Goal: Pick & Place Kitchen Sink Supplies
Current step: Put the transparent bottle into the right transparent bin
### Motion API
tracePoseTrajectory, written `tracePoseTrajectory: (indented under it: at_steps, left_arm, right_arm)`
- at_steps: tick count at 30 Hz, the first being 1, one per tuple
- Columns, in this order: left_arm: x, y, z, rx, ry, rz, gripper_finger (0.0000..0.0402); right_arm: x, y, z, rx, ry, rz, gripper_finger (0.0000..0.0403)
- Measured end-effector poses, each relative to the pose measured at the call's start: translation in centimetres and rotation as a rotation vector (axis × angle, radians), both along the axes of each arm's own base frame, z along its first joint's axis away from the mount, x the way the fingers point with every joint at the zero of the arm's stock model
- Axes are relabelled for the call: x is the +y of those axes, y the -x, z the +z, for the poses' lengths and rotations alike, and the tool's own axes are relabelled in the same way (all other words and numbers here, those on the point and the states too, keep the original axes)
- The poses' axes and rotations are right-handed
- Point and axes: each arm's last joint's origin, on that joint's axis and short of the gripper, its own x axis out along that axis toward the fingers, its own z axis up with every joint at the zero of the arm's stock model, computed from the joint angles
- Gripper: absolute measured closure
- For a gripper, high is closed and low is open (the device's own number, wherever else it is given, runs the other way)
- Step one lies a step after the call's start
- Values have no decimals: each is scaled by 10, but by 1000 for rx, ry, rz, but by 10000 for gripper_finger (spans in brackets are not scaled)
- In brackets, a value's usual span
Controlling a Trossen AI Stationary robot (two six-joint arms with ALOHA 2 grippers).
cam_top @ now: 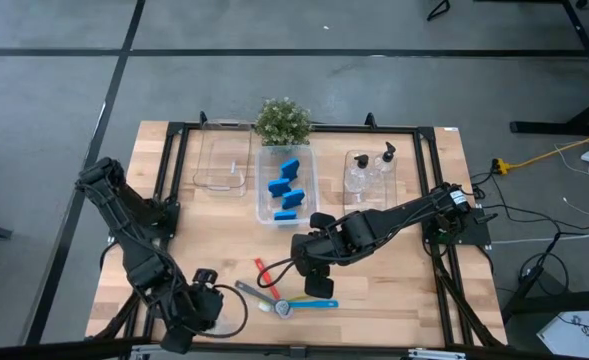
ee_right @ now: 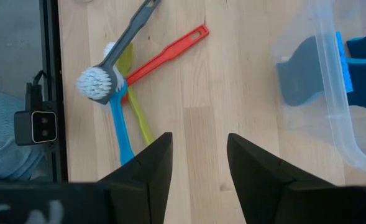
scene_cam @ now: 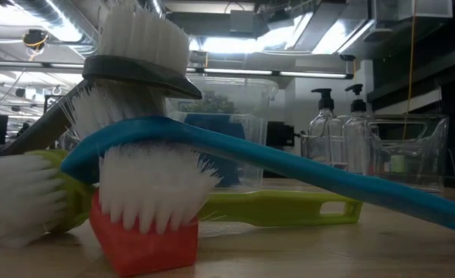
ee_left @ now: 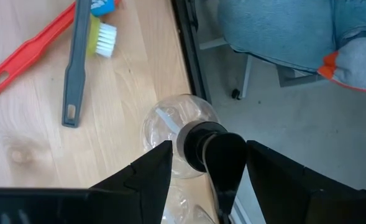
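Near the table's front-left corner, left gripper (ee_left: pixel 209 163) open around the top of a clear pump bottle (ee_left: pixel 178 134), probably light, stiff and slippery, best held under the black pump; right gripper (ee_right: pixel 198 163) parted, empty, mid-table above bare wood.

Bare wood between brush pile (cam_top: pixel 284 297) and bins: open lane, partly taken by right gripper (cam_top: pixel 312 268). Middle bin (cam_top: pixel 311 190) walls block side entry to sponges (cam_top: pixel 288 190); top open. Plant (cam_top: pixel 282 120) crowds back edge. Brushes crossed, stacked.
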Motion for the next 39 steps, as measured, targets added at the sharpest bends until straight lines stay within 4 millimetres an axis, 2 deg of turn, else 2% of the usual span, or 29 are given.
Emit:
tracePoseTrajectory:
  at_steps: [10,20,30,34,39]
  left_arm:
    - [1,-1,-2,-18,-35,21,214]
    - [1,-1,-1,-21,-35,31,318]
    - [2,-1,-1,-35,-50,11,318]
    - [3,-1,0,-40,-58,-3,318]
    - [11,3,11,-66,-64,9,318]
  right_arm:
    - [0,0,0,0,0,0,250]
    - [0,0,0,0,0,0,250]
    - [-1,0,-2,-1,25,-8,250]
    - [1,4,-7,43,79,58,250]
    - [5,6,-7,37,104,82,250]
